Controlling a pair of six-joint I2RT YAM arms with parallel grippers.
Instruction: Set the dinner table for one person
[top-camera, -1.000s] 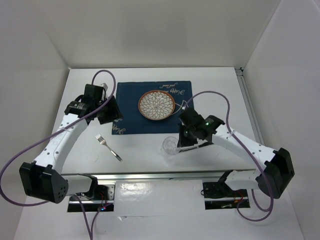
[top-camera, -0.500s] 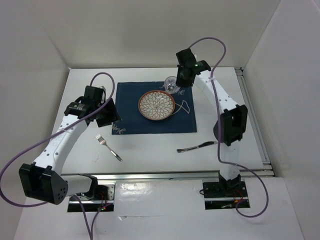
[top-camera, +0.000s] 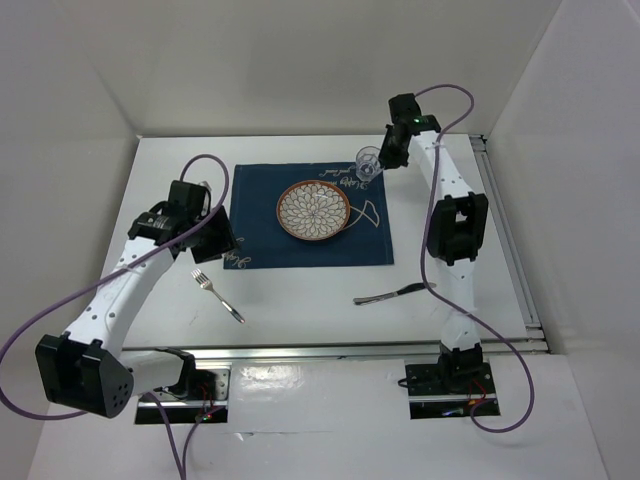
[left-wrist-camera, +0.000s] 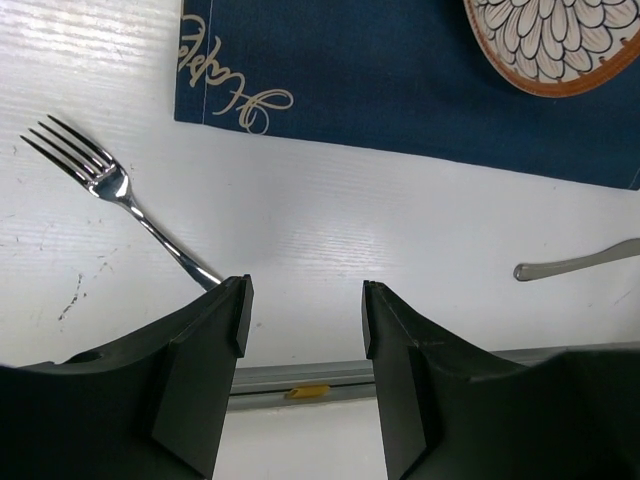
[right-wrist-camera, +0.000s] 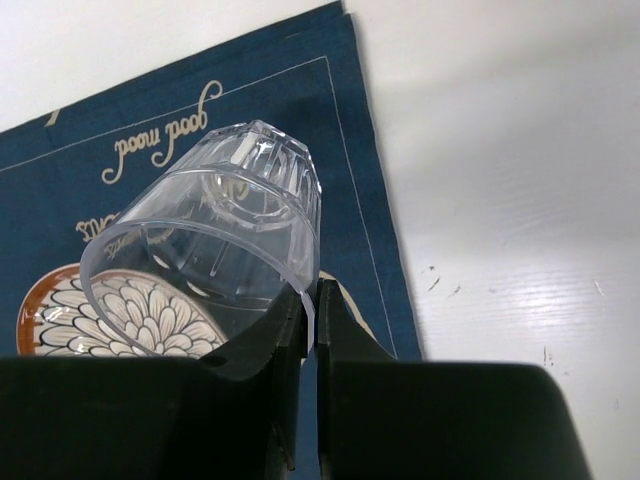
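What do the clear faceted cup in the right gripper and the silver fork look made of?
Clear faceted cup: glossy glass or hard plastic, can't tell which; navy cloth shows through its walls. Silver fork: polished metal, likely stainless steel, given mirror-bright highlights.

The tabletop (left-wrist-camera: 330, 230) is matte white with fine ridged streaks and a few dark scuffs, edged by a brushed aluminium rail (top-camera: 330, 350). The cloth (left-wrist-camera: 400, 90) on it is dull navy fabric with pale printed script. The fork (left-wrist-camera: 110, 185) is polished metal with bright glints, the plate (top-camera: 314, 211) looks smooth and glazed, the cup (right-wrist-camera: 215, 215) is clear, faceted and glossy, glass or plastic unclear, and the left tool (left-wrist-camera: 305, 295) has matte black plastic fingers.
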